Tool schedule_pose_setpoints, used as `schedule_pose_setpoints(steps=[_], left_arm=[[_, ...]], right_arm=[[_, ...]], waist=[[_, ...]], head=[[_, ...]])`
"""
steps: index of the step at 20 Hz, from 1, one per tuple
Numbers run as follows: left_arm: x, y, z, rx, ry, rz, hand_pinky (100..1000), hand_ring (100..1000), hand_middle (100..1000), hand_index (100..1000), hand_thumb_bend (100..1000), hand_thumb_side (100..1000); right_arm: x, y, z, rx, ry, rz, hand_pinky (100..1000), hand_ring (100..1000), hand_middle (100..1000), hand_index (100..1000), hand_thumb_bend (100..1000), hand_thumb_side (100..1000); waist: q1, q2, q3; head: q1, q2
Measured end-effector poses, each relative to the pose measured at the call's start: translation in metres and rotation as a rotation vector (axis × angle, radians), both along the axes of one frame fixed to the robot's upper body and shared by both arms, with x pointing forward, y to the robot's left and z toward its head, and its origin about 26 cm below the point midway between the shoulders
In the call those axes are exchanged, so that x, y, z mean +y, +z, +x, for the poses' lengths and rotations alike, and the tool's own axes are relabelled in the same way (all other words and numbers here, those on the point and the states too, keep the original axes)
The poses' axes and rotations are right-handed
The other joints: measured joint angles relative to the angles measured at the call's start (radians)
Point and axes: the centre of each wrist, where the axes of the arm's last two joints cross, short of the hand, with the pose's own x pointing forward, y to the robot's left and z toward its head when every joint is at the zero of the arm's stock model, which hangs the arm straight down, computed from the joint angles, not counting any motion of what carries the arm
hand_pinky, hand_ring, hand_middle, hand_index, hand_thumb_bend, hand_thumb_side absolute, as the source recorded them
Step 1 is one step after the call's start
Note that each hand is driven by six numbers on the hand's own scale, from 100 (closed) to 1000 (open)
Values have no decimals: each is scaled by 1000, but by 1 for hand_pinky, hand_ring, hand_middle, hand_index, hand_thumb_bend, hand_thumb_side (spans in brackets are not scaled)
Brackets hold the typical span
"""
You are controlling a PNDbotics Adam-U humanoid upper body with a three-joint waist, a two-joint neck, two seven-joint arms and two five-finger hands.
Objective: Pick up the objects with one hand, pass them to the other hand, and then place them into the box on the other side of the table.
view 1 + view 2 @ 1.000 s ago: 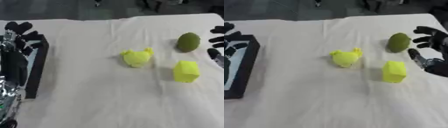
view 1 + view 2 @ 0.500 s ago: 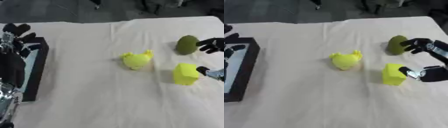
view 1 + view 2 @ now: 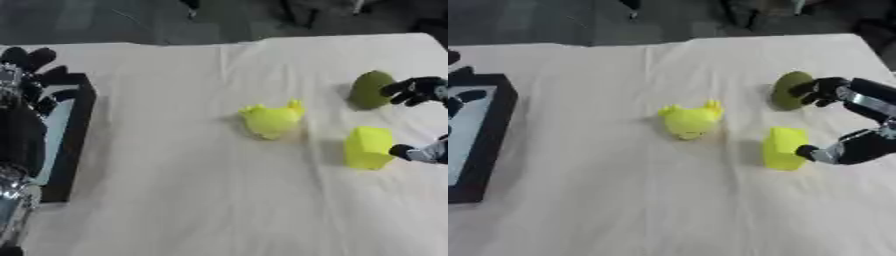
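Box left; three objects right.

Open cream-clothed tabletop lies between the black-walled box at left and the yellow chick-shaped toy at centre. Right side crowded: dark green rounded object, yellow-green block, right hand beside both.

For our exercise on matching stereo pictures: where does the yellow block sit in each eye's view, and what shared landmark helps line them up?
Left eye view: yellow block right of centre, near the right edge.
Right eye view: the block right of centre, further from the edge.
Shared landmark: the yellow duck-like toy, left of the block and further back.
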Motion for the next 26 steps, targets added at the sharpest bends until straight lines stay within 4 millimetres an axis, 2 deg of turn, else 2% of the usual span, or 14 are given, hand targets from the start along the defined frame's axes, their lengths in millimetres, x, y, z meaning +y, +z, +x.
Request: schedule_pose_setpoints(steps=[5,9,11,12,13,21,26], left_arm=[[-1,0,0,6,0,3,694,845,825,812,162,820],[-1,0,0,7,-1,4,694,845,826,811,162,818],[-1,0,0,6,-1,4,694,846,826,811,161,818],[-1,1,0,6,-2,4,694,846,826,811,161,818],[-1,1,0,5,-2,4,694,846,826,811,161,818],[-2,5,0,-8,-8,4,694,846,825,810,155,822],[-2,7,0,-12,-7,5,695,847,825,810,155,823]], right_arm=[[3,-2,1,9,-5,-34,846,856,856,933,531,149],[5,-5,1,15,-34,-50,845,851,827,895,532,158],[5,-6,2,22,-48,-56,847,854,832,899,532,161],[6,-7,2,24,-52,-60,849,857,834,900,530,135],[7,-7,2,24,-56,-65,850,858,835,900,532,167],[10,-17,2,43,-111,-101,856,871,848,925,541,195],[10,-24,1,45,-151,-115,865,879,854,931,538,193]], waist=[[0,0,3],[0,0,7],[0,0,11],[0,1,12],[0,1,13],[0,2,28],[0,18,33]], head=[[5,16],[5,16],[4,16],[3,16],[3,16],[-14,15],[-14,14]])
